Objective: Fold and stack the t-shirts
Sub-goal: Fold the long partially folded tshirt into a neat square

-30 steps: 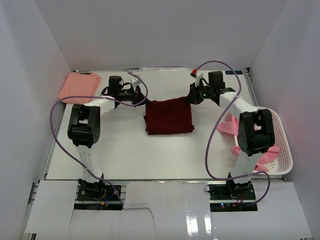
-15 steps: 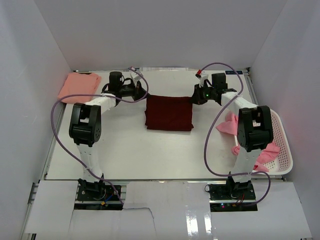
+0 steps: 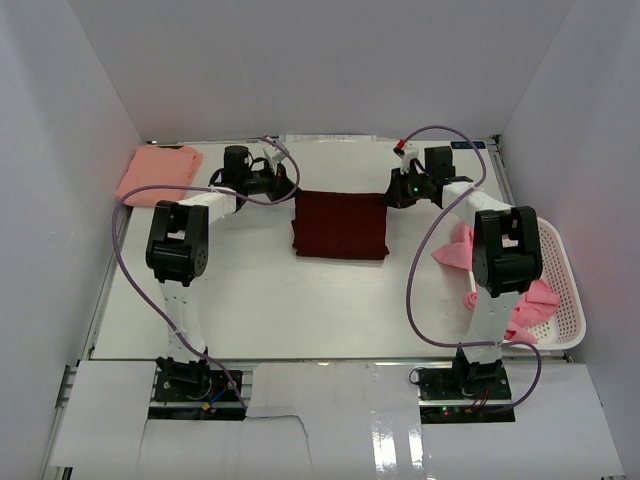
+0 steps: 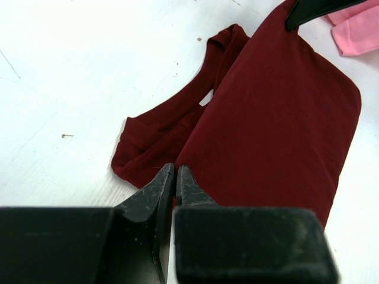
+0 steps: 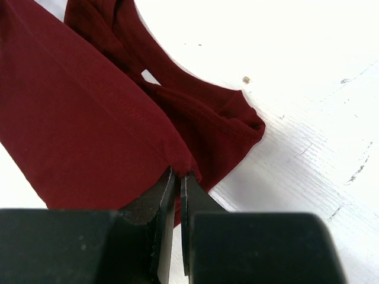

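Observation:
A dark maroon t-shirt [image 3: 340,225] is held by its raised far edge in the middle of the table. My left gripper [image 3: 287,184] sits above the table at its far left corner, my right gripper [image 3: 390,196] at its far right corner. In the left wrist view the left gripper [image 4: 175,168] is shut with a sliver of the maroon cloth [image 4: 272,118] between its tips. The right gripper [image 5: 179,173] pinches the corner of the maroon cloth [image 5: 77,118] in the right wrist view. A folded salmon t-shirt [image 3: 158,172] lies at the far left.
A white mesh basket [image 3: 570,290] stands at the right edge with pink t-shirts [image 3: 535,300] in it; one pink shirt [image 3: 455,248] hangs over its left rim. White walls close in the table on three sides. Purple cables loop beside both arms.
The maroon t-shirt, held rumpled a second ago, now has its far edge held taut above the table. Both grippers have shifted a little and are still raised above the table.

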Robot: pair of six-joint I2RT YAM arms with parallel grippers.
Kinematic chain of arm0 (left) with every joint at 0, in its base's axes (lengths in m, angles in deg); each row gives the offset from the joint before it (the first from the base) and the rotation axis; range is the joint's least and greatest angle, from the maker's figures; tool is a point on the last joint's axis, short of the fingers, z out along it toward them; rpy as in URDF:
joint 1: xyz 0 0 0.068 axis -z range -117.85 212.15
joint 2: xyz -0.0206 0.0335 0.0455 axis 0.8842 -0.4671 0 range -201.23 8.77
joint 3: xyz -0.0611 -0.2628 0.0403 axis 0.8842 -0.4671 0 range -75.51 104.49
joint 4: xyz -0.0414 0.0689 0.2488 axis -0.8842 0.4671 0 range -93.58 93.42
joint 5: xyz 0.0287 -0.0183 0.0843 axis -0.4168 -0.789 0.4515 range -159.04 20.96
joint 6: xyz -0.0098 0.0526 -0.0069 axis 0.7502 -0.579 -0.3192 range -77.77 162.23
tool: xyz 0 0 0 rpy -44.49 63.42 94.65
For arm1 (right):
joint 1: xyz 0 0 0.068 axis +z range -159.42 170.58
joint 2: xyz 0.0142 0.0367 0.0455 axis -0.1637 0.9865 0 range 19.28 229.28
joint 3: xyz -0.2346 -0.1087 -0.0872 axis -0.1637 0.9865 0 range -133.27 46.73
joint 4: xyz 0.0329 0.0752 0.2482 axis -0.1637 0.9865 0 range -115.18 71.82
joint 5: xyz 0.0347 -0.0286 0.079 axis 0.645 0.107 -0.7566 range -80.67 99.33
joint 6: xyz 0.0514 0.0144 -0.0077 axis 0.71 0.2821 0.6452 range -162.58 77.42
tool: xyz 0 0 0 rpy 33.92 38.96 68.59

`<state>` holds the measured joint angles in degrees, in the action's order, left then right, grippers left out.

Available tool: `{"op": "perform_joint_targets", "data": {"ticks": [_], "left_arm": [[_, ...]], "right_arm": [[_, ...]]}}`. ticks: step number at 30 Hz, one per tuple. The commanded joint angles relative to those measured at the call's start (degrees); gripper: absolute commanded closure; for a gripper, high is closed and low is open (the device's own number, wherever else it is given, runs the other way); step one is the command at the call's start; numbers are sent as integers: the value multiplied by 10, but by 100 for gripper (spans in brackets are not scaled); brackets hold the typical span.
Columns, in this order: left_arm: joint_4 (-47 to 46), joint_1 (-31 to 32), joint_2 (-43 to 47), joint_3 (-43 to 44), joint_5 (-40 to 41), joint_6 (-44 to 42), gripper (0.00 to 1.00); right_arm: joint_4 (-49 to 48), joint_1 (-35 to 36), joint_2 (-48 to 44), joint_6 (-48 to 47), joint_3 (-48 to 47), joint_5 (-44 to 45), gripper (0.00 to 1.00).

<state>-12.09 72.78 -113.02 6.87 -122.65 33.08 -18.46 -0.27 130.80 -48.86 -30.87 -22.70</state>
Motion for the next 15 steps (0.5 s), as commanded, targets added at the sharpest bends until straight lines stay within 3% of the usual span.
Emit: {"op": "perform_joint_targets", "data": {"ticks": [1,3,4,7,10,11,15], "left_arm": [[-28,-3,-5,23,11,8,82],[-39,-3,-7,22,16,9,80],[-42,-3,-6,21,22,11,79],[-58,-3,-1,16,33,14,66],[-65,-3,3,20,54,13,45],[-65,-3,6,23,57,12,41],[-64,-3,24,35,70,16,43]], "right_arm": [[-26,-10,12,2,-26,14,92],[-28,-10,16,4,-26,14,91],[-29,-10,17,7,-27,20,84],[-35,-10,13,8,-24,28,70],[-45,-10,1,12,-19,42,57],[-46,-10,-3,12,-20,45,57],[-41,-10,-31,14,-25,71,53]]}}
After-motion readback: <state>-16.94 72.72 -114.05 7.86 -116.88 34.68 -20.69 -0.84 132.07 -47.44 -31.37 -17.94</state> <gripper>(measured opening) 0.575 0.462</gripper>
